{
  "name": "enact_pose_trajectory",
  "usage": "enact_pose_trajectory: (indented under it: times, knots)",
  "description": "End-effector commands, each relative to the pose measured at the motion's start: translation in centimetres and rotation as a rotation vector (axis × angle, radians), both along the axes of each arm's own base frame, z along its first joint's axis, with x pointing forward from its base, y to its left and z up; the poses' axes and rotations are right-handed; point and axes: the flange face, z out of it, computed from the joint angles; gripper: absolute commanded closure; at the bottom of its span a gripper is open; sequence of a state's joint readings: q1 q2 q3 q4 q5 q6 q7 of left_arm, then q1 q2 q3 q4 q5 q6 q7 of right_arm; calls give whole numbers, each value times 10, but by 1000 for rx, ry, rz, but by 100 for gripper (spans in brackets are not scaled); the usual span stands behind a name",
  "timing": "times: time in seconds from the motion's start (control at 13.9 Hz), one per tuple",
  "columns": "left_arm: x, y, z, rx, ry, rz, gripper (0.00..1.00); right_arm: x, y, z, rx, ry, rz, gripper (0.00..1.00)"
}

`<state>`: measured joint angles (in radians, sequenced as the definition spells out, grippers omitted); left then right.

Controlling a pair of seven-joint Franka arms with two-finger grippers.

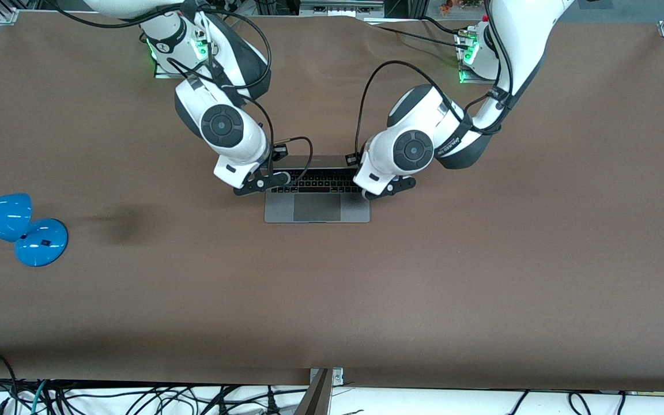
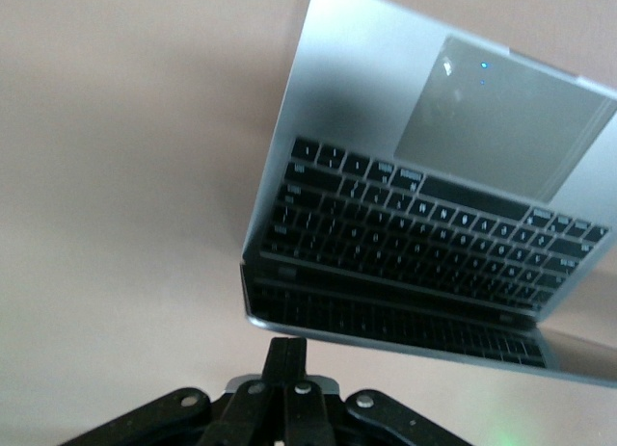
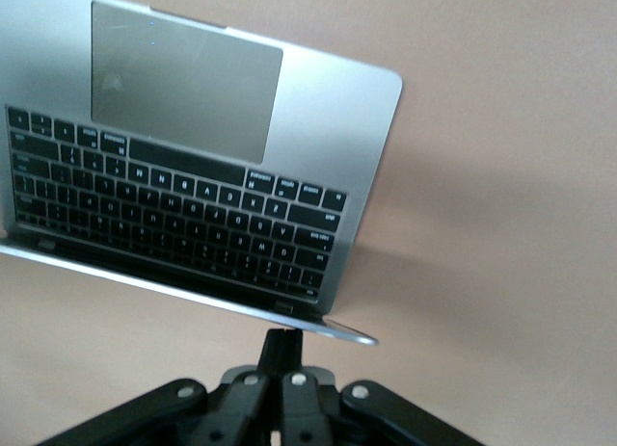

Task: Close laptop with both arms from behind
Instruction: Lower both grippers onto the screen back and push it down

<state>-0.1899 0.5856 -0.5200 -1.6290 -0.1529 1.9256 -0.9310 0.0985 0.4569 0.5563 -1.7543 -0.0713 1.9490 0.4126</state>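
Left gripper (image 1: 388,191) hangs over the laptop (image 1: 317,208) at the edge toward the left arm's end of the surface (image 1: 482,276), above the keyboard. In the left wrist view its fingers (image 2: 286,364) are pressed together with no gap, nothing between them, tips just at the rim of the tilted lid. Right gripper (image 1: 261,185) hangs over the laptop's other edge, toward the right arm's end, also above the keyboard. In the right wrist view its fingers (image 3: 281,350) are likewise closed tight, empty, tips at the lid's rim near its corner; actual contact can't be confirmed in either wrist view.

Laptop sits mid-surface, between the two arms, trackpad side nearest the front camera, hinge side toward the arm bases. Palm rest and trackpad show plainly in the front view; keyboard rows are partly covered by the wrists. Lid is partly lowered: the left wrist view shows the keys mirrored in the dark screen leaning over the keyboard.

Blue lamp (image 1: 18,227) rests on the surface at the right arm's end, well apart from the laptop, a bit nearer the front camera.

Arm bases glow green along the edge farthest from the front camera.
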Motion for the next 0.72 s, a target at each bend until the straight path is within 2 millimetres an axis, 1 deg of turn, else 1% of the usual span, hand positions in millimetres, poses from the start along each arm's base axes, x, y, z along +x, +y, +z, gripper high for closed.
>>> enact_pose_trajectory:
  times: [0.0,0.14,0.22,0.36,0.65]
  knots:
    - [21,-7,-13,0,-13,4,100,22,5,-10,1,-18,10,100]
    - [30,-4,-19,0,-12,17,100,25,5,-18,-1,-10,12,100]
    - [30,-3,-23,2,-9,19,100,26,4,-23,-10,-12,17,100]
    - [37,-1,-29,-2,-23,34,100,33,-4,-37,-26,-8,12,100]
    - [37,-3,-44,11,-27,37,100,46,-3,-48,-8,-14,3,100]
